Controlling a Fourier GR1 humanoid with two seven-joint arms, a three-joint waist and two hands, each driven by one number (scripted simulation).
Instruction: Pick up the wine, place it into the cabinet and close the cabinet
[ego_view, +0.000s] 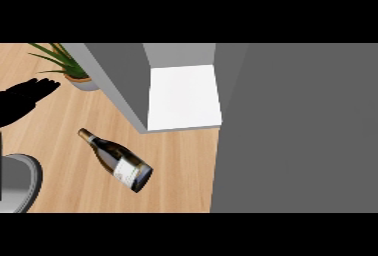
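Observation:
The wine bottle (117, 160) lies on its side on the wooden counter, neck toward the upper left, white label near its base. Behind it stands the grey cabinet (111, 82), open, with a white inside (184, 95). Its wide grey door (295, 125) swings out over the right half of the view. My left hand (26, 97) shows at the left edge with fingers straight, open and holding nothing, well apart from the bottle. A round grey object with a dark rim sits at the lower left. My right hand is out of view.
A potted green plant (70, 67) stands at the back left, between my left hand and the cabinet's side. Bare wooden counter (66, 150) surrounds the bottle. The open door hides the counter on the right.

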